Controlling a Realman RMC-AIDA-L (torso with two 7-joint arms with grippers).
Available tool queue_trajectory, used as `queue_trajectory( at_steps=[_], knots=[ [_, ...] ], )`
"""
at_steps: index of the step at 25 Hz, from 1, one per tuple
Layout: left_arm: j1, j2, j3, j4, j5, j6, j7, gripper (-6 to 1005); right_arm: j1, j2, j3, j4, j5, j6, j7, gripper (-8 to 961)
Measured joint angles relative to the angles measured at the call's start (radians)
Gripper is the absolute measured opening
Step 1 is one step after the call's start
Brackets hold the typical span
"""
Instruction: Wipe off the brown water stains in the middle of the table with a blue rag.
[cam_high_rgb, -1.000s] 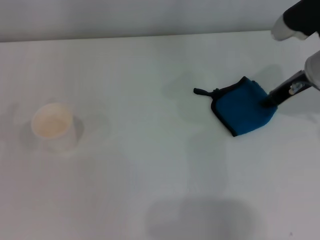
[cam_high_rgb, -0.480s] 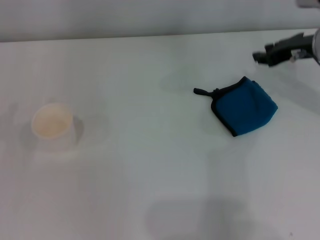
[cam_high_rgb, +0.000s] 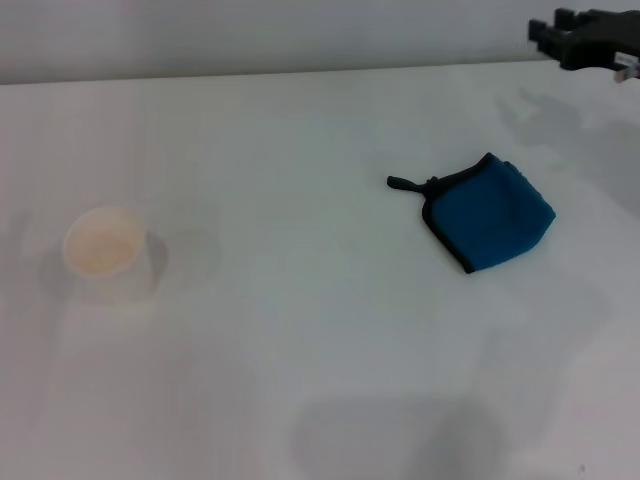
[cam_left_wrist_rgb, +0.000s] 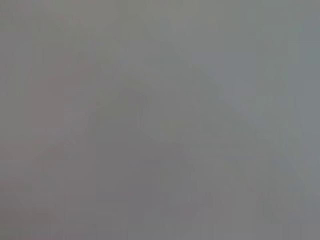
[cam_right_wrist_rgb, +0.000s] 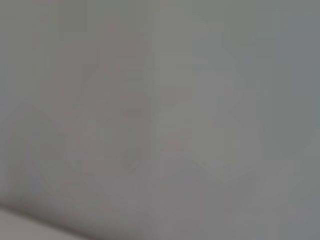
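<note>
The folded blue rag (cam_high_rgb: 489, 212), soft cloth with black edging and a loop tab, is lying flat right of centre on the smooth white worktop (cam_high_rgb: 300, 130). The right hand (cam_high_rgb: 590, 25) is hanging at the far right corner, well apart; can't tell its grip. A white paper cup (cam_high_rgb: 108, 255) is sitting far left, with loads of bare room between.

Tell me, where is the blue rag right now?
In the head view, the blue rag lies flat on the white table, right of the middle, far from the paper cup on the left.
</note>
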Motion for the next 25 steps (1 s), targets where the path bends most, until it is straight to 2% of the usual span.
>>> queue_trajectory(
  at_steps=[7, 13, 19, 25],
  knots=[
    [-0.012, -0.001, 0.003, -0.022, 0.001, 0.0, -0.005, 880, 0.008, 0.001, 0.143, 0.205, 0.284, 0.032, -0.386, 382],
    [-0.018, -0.003, 0.022, -0.046, 0.002, -0.001, -0.005, 880, 0.001, -0.002, 0.328, 0.478, 0.587, 0.274, -0.839, 382],
    [-0.019, -0.004, 0.031, -0.064, 0.008, -0.011, -0.005, 880, -0.014, 0.001, 0.498, 0.626, 0.629, 0.376, -1.015, 382],
    [-0.021, -0.003, 0.032, -0.076, 0.039, -0.003, -0.003, 880, -0.056, 0.002, 0.52, 0.654, 0.631, 0.388, -1.044, 382]
  ],
)
